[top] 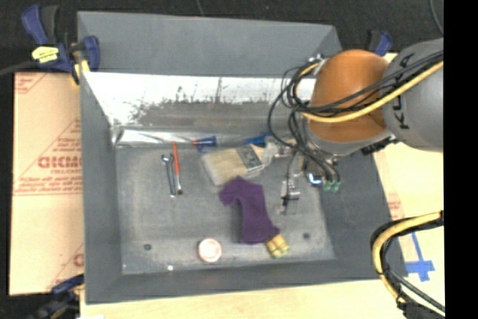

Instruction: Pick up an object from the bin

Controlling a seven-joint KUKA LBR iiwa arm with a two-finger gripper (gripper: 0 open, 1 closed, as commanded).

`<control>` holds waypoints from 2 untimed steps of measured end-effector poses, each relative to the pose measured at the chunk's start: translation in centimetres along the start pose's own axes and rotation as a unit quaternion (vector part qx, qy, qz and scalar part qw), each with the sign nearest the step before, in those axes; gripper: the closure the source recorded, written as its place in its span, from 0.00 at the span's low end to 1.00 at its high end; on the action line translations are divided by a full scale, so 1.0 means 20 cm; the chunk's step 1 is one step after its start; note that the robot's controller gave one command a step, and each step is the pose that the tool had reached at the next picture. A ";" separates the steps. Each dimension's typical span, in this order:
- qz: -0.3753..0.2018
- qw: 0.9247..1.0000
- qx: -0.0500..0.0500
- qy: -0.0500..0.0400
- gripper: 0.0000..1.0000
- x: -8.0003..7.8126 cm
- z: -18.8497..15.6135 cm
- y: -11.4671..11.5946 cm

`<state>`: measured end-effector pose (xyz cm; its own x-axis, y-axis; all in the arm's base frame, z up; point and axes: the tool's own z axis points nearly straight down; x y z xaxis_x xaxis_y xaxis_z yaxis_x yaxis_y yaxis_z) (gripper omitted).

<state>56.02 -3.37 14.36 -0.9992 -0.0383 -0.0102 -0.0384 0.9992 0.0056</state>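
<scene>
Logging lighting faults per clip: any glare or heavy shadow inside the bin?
Camera view: a bright glare band along the bin's back wall, dark streaks below it; the floor is evenly lit, so the purple cloth and white round cap read clearly; slightly dimmer under the arm around the gripper.

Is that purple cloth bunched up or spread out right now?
Spread out: the purple cloth lies flat on the bin floor in a bent, L-like shape, not heaped. The gripper is just to its right.
</scene>
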 end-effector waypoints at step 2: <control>-0.453 0.891 0.006 -0.006 1.00 -0.09 0.36 0.12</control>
<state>57.72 -0.81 7.13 -0.5576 -0.8299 -0.0170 -0.8297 0.5579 -0.0208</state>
